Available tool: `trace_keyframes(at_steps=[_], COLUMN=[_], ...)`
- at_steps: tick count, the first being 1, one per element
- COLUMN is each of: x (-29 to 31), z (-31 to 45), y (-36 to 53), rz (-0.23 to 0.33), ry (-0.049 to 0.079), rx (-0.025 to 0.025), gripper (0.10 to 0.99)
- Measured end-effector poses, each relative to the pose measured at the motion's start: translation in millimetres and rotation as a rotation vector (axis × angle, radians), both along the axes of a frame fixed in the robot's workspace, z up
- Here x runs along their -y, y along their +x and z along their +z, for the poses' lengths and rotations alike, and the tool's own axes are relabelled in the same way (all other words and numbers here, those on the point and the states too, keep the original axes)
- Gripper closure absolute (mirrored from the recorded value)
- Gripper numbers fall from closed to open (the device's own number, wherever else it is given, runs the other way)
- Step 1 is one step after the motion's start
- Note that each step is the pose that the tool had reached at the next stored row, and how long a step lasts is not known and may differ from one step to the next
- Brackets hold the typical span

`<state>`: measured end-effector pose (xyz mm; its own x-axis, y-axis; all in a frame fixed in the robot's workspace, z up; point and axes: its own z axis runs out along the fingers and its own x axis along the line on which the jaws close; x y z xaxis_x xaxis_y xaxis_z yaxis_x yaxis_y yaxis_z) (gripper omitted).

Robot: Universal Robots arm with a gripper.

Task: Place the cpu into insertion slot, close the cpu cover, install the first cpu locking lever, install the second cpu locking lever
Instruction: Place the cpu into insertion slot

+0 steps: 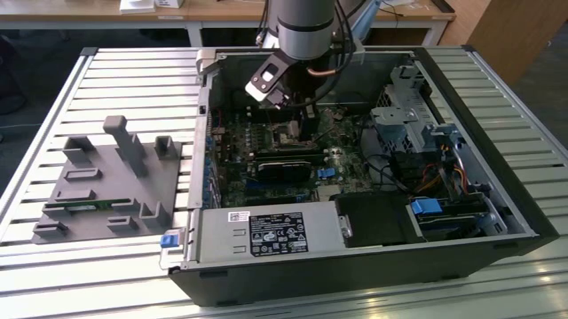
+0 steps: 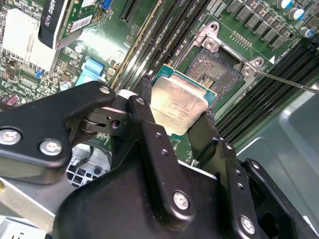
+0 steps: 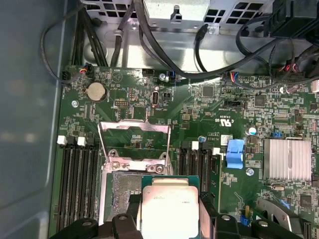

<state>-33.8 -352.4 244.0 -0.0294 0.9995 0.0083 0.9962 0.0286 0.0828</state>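
My gripper [image 2: 175, 113] is shut on the cpu [image 2: 179, 99], a small square chip with a dull silver top, pinched by its edges between two black fingers [image 2: 144, 107]. The chip hangs just above the green board, partly over one side of the insertion slot [image 2: 218, 65], whose dark contact field and silver rim lie bare. In the first wrist view the cpu [image 3: 169, 206] overlaps the edge of the insertion slot [image 3: 123, 185], and the cpu cover [image 3: 134, 125] stands flipped open beyond it. A thin locking lever [image 2: 286, 82] sticks out sideways. In the exterior view the gripper [image 1: 306, 123] reaches down into the case.
Black memory slots [image 3: 77, 174] flank the socket on both sides. A black graphics card [image 1: 288, 167], a finned heatsink [image 3: 287, 159], hanging cables [image 3: 199, 59] and a drive cage [image 1: 408, 113] crowd the case. A grey fixture [image 1: 106, 179] lies on the slatted table at the exterior view's left.
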Motion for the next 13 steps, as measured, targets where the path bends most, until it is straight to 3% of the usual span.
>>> trace_keyframes(at_steps=[10, 13], x=[-0.8, -4.0], z=[-4.0, -6.4], y=[-0.4, -0.4], rz=[0.000, 0.000], ry=[0.000, 0.000], rx=[0.0000, -0.0001], gripper=[0.545, 0.545])
